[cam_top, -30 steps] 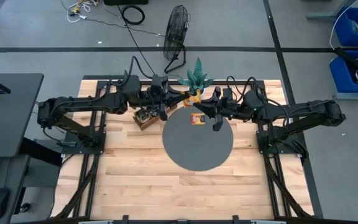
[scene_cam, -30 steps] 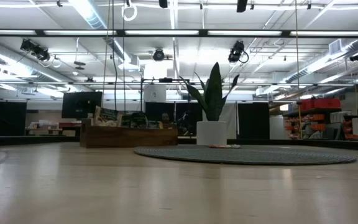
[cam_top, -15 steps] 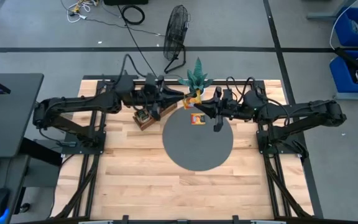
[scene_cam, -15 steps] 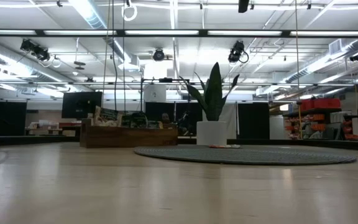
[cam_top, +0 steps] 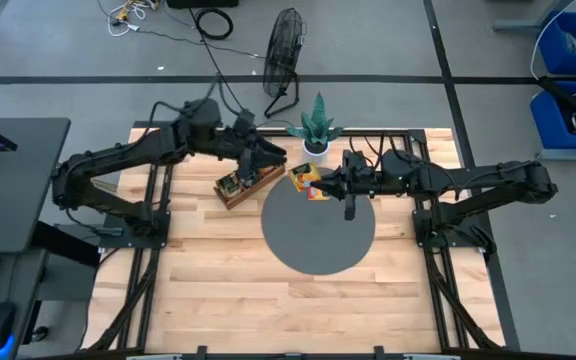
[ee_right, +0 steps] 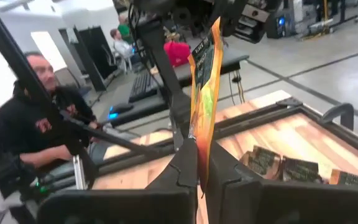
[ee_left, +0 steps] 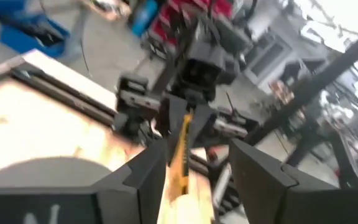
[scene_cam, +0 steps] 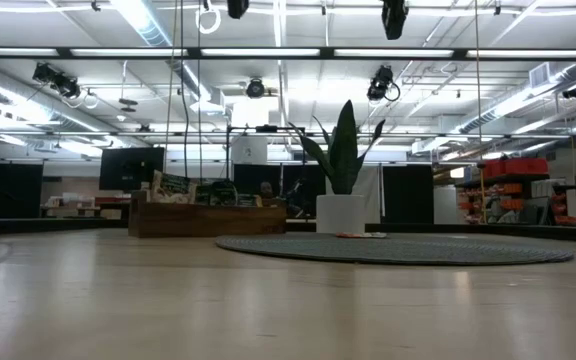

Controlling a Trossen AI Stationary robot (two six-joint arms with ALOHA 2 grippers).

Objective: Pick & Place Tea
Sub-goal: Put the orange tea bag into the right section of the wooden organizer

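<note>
An orange-yellow tea sachet (cam_top: 304, 173) hangs over the far rim of the round grey mat (cam_top: 318, 235), with my right gripper (cam_top: 320, 181) shut on it. The right wrist view shows it edge-on (ee_right: 205, 74). A second, red-orange sachet (cam_top: 317, 193) lies flat on the mat just below. My left gripper (cam_top: 276, 160) stands open a short way to the left, above the wooden tray (cam_top: 244, 183), touching nothing. Past its spread fingers (ee_left: 148, 168) I see the held sachet (ee_left: 180, 146). Dark sachets (ee_right: 288, 168) lie in the tray. My right gripper pinches one edge of the orange-yellow sachet (ee_right: 198, 142) between its two fingers. The fingers come level from the table's right. The sachet sticks out past the fingertips, edge-on, lifted clear of the mat.
A small potted plant (cam_top: 316, 128) stands at the table's far edge, right behind both grippers. A floor fan (cam_top: 286, 50) stands beyond the table. A person (ee_right: 36, 118) sits in the room behind. Bare wood (cam_top: 298, 305) lies on the near side of the mat.
Both grippers met at the orange-yellow sachet by the plant. My left gripper has let go of it and drawn back toward the table's left, over the wooden tray, turning as it went. My right gripper keeps the sachet, which now sits slightly nearer the mat.
</note>
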